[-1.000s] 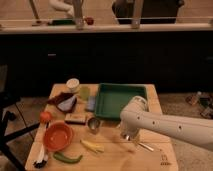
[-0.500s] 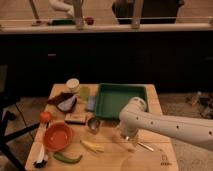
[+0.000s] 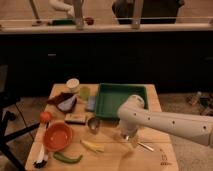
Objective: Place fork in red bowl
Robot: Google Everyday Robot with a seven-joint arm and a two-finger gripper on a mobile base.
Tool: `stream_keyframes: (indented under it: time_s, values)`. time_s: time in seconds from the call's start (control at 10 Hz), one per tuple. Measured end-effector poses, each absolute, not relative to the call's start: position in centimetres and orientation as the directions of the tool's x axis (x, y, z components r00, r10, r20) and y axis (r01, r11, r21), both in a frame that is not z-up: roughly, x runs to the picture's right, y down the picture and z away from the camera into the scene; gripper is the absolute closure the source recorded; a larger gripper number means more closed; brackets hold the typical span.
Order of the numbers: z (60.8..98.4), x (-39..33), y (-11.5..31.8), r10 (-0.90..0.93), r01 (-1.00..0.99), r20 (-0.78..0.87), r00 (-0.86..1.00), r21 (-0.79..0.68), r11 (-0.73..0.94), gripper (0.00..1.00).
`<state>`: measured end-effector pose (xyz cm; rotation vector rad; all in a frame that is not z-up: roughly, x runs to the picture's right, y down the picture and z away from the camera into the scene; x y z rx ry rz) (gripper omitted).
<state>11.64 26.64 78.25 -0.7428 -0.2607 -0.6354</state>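
The red bowl [image 3: 57, 136] is a round orange-red shallow bowl near the table's front left, and it holds nothing. The fork [image 3: 145, 146] is a slim silver piece lying flat on the wooden table [image 3: 115, 160] at the front right; only its right end shows. My gripper [image 3: 127, 136] hangs from the white arm [image 3: 165, 121], which reaches in from the right. It is low over the table, right at the fork's left end and hiding it. The gripper is well to the right of the bowl.
A large green tray [image 3: 112, 99] lies just behind the arm. A small metal cup [image 3: 93, 123] and a yellow banana-like item [image 3: 92, 146] lie between gripper and bowl. A green pepper [image 3: 67, 158], a tomato [image 3: 45, 116], a dark red and white dish [image 3: 65, 102] and a white cup [image 3: 73, 84] stand at left.
The gripper has come a little lower over the fork. The objects on the table have not moved.
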Motion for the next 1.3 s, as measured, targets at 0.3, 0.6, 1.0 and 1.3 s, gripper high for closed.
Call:
stream_keyframes:
  time_s: [0.3, 0.6, 1.0, 1.3]
  values:
    - [78.0, 12.3, 26.9, -0.385, 0.537, 0.375, 0.843, -0.588, 0.605, 0.20]
    - [78.0, 12.7, 26.7, -0.353, 0.492, 0.343, 0.871, -0.586, 0.644, 0.20]
    - [77.8, 14.7, 27.1, -0.257, 0.377, 0.278, 0.926, -0.615, 0.693, 0.20]
    - [77.4, 16.1, 27.8, -0.166, 0.281, 0.240, 0.956, -0.599, 0.750, 0.20]
